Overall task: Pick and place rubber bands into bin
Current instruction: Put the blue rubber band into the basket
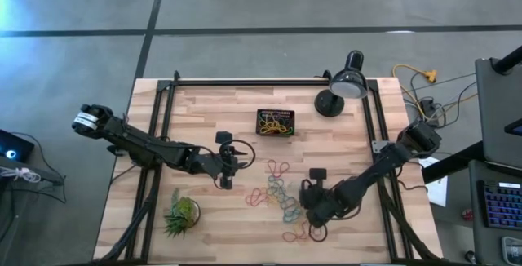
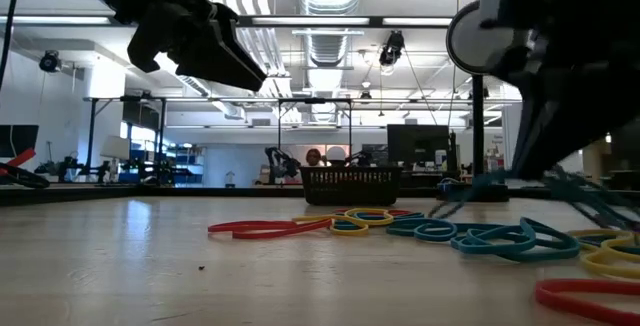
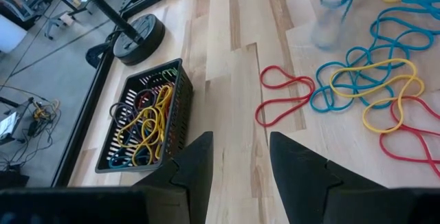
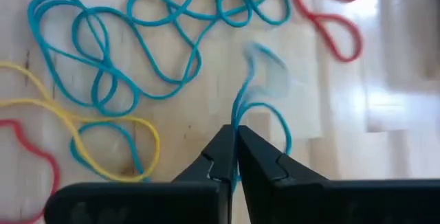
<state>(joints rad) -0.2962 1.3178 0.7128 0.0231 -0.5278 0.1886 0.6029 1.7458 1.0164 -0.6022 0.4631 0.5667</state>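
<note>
- Spanning most of the high view, a light wooden table point(image 1: 204, 111) carries everything; a black frame runs along its edges.
- Left arm reaches in from the table's left side; left gripper point(image 1: 226, 170) hangs above bare wood just left of the band pile, fingers point(image 3: 302, 165) parted, nothing between them.
- Right arm comes in from the right edge, bent low over the pile; right gripper point(image 1: 311, 210) sits at the pile's right side, fingers point(image 4: 265, 159) pinched tight on a blue rubber band point(image 4: 265, 107), its loop partly blurred beyond the tips.
- Black desk lamp point(image 1: 341, 90) stands at the far right corner of the table, round base beside the shade.
- Rubber bands point(image 1: 277, 191) lie scattered in a loose tangle near the table's middle front: blue, yellow and red loops overlapping, with a red pair at the far edge of the pile.
- Bin point(image 1: 276, 122) rests toward the far side of the table, left of the lamp and well apart from the pile; yellow, red and dark bands already lie inside.
- Small spiky green plant point(image 1: 181, 213) sits near the front left corner.
</note>
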